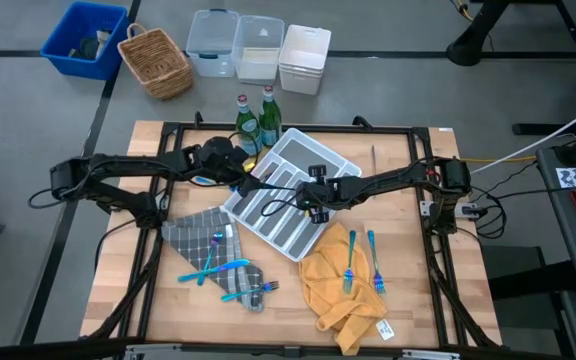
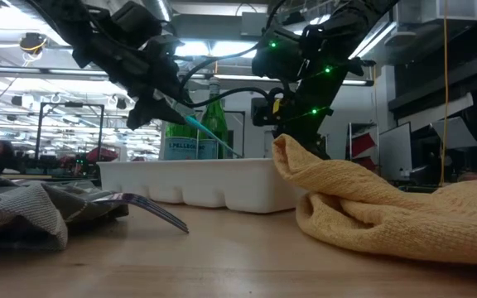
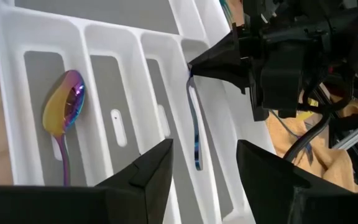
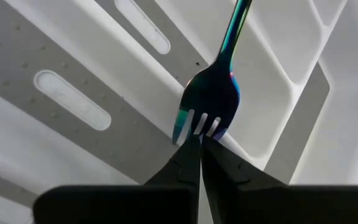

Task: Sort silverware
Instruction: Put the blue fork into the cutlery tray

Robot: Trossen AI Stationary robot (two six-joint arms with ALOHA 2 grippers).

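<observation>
The right gripper (image 4: 199, 146) hangs over the white cutlery tray (image 1: 298, 150) in the middle of the table, its two dark fingers pressed together on the tine end of a fork (image 4: 209, 99). That fork has a dark blue, glossy head that shades to teal along its slim handle, and it slopes up from the fingertips toward the left gripper. The left wrist view catches the same fork (image 3: 194, 124) edge-on as a thin blue strip under the pinching tips.

The left gripper (image 3: 201, 177) hovers over the tray's near-left edge with its fingers spread apart and nothing between them. A spoon (image 3: 64, 118) lies in an outer slot of the tray, its bowl an iridescent gold, pink and violet (more oil-slick sheen than plain blue).

The rest of the silverware is still outside the tray. Several teal and blue utensils (image 1: 213, 268) lie crossed over one another on a grey checked cloth (image 1: 193, 235) toward the front left of the table, and another pair of forks (image 1: 360, 262) lies side by side on a crumpled yellow cloth (image 1: 343, 295) toward the front right. In the low view a fork's tines (image 2: 151, 207) jut off the grey cloth's edge.

Two green glass bottles (image 1: 253, 115) stand just behind the tray.
</observation>
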